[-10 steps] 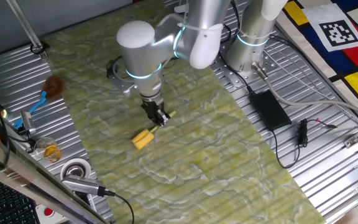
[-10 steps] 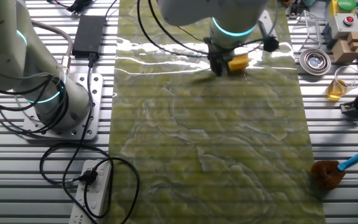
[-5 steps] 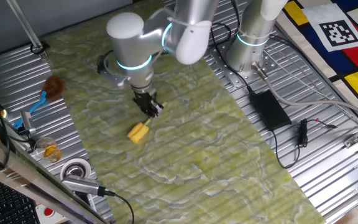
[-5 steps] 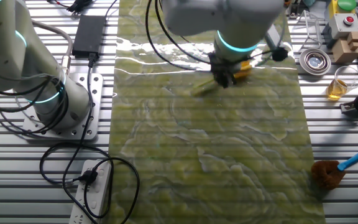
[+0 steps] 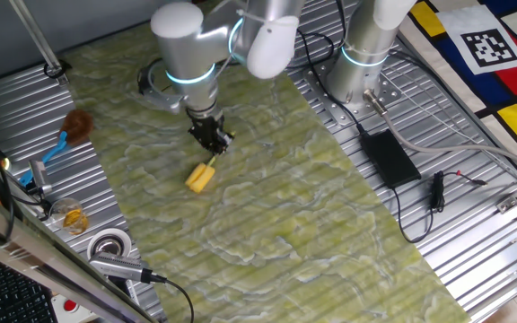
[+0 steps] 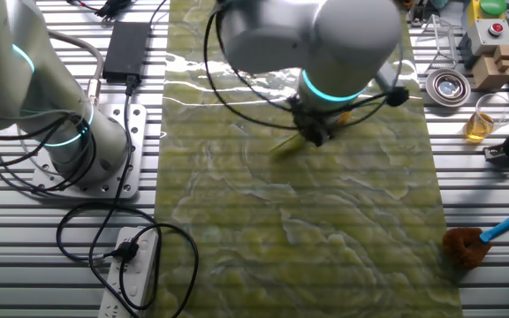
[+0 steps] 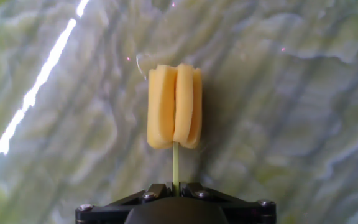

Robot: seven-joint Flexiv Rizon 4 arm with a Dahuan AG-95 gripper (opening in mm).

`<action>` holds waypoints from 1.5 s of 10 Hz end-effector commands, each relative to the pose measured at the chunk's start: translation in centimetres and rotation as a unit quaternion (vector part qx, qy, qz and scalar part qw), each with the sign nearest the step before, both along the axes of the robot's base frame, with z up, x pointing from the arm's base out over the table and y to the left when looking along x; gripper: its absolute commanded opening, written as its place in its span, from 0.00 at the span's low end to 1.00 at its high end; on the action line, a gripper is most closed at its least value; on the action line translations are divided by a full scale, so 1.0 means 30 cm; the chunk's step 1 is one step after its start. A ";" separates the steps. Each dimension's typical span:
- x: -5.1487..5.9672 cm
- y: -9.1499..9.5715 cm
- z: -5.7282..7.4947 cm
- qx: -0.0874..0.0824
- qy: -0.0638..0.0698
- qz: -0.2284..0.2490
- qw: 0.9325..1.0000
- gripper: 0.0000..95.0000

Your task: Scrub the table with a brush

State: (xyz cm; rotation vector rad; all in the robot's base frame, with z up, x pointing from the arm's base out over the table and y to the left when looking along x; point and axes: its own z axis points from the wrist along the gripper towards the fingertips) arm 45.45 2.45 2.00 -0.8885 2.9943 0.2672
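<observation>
The brush [image 7: 174, 106] has a matt yellow head that looks like soft foam in three ribbed slabs, on a thin pale stem that looks like plastic. The surface [image 5: 330, 242] is a marbled yellow-green and white sheet, smooth and glossy enough to throw bright streaks of glare. Beside it lie ribbed bare metal panels [image 6: 51, 265] with a dull silver sheen.
</observation>
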 end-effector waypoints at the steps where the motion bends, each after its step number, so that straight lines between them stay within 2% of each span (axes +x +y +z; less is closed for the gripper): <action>1: -0.032 -0.009 -0.011 0.001 0.000 -0.005 1.000 0.00; 3: -0.069 0.006 -0.015 0.003 0.004 -0.021 1.000 0.00; 4: -0.074 0.019 -0.013 0.002 0.005 -0.026 1.000 0.00; 10: -0.064 0.198 -0.022 0.001 0.009 -0.096 0.995 0.00; 11: -0.051 0.219 -0.019 0.001 0.010 -0.105 0.994 0.00; 15: 0.057 0.274 0.006 -0.001 0.010 -0.124 0.992 0.00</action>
